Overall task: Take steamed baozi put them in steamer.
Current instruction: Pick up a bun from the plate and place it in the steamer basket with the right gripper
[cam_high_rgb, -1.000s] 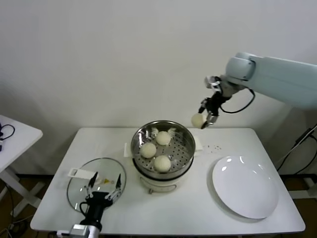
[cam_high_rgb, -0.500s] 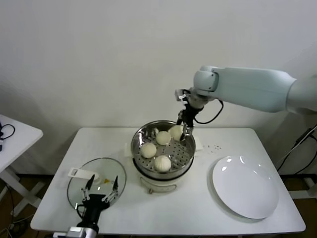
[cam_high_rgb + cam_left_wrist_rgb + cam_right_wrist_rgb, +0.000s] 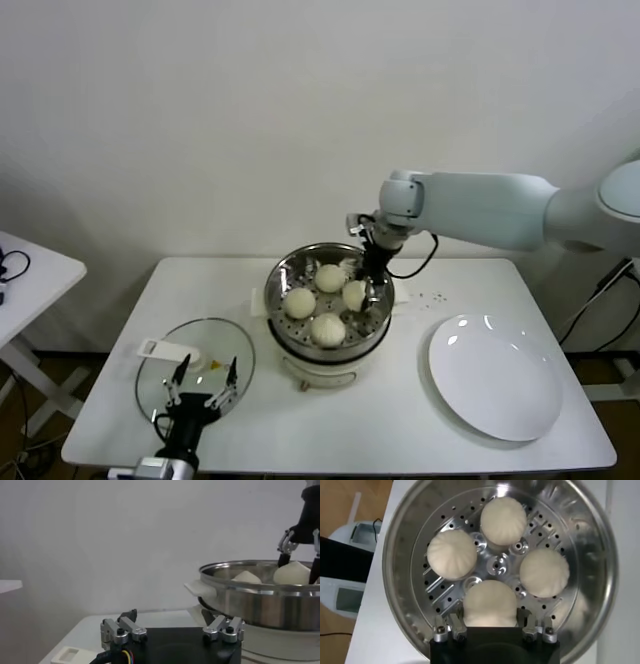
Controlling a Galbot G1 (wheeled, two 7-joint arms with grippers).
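The fourth smooth off-white dough bun (image 3: 489,603) sits low on the perforated tray of the round stainless-steel steamer (image 3: 378,312), beside three buns already placed, clamped between the closed fingers of my right gripper (image 3: 366,292). I judge the correct procedure is to part the fingers only once the bun rests fully, then lift straight up clear of the neighbours. My left gripper (image 3: 203,390) idles, fingers spread, over the round glass lid (image 3: 160,375).

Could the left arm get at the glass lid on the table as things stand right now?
Probably yes: the left gripper hovers open right over the glass lid, with nothing between them; the right gripper is busy in the steamer.
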